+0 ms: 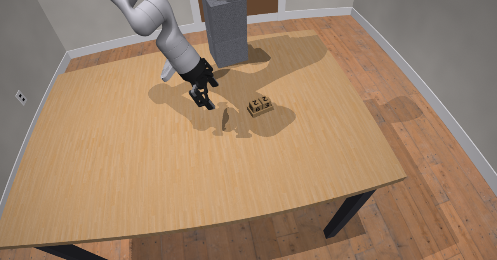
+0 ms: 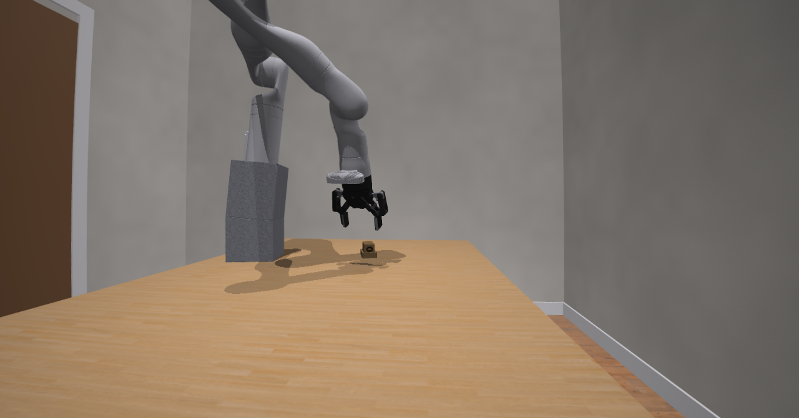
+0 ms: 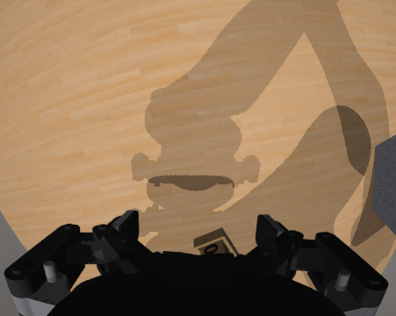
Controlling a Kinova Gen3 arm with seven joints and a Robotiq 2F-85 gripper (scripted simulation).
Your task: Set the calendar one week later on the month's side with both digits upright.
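Note:
Two wooden cubes sit side by side in a small wooden tray (image 1: 263, 112) (image 2: 368, 254) (image 3: 208, 238) on the table. In the top view, the left cube (image 1: 256, 106) (image 2: 368, 247) (image 3: 211, 249) shows 6 on the near side and the right cube (image 1: 265, 102) shows 3. Both tops show a 2, turned upside down in that view. The left cube's outer side shows 0 in the exterior view and the wrist view. No month name is legible; the far side is hidden. My gripper (image 1: 213, 94) (image 2: 361, 225) (image 3: 198, 226) is open and empty, above the table and left of the tray in the top view.
A grey block pedestal (image 1: 227, 32) (image 2: 255, 214) (image 3: 392, 189) stands on the table (image 1: 139, 175) (image 2: 313, 354) (image 3: 75, 88) behind the tray in the top view. The arm's shadow falls over the tray. The table's right edge lies beyond the tray.

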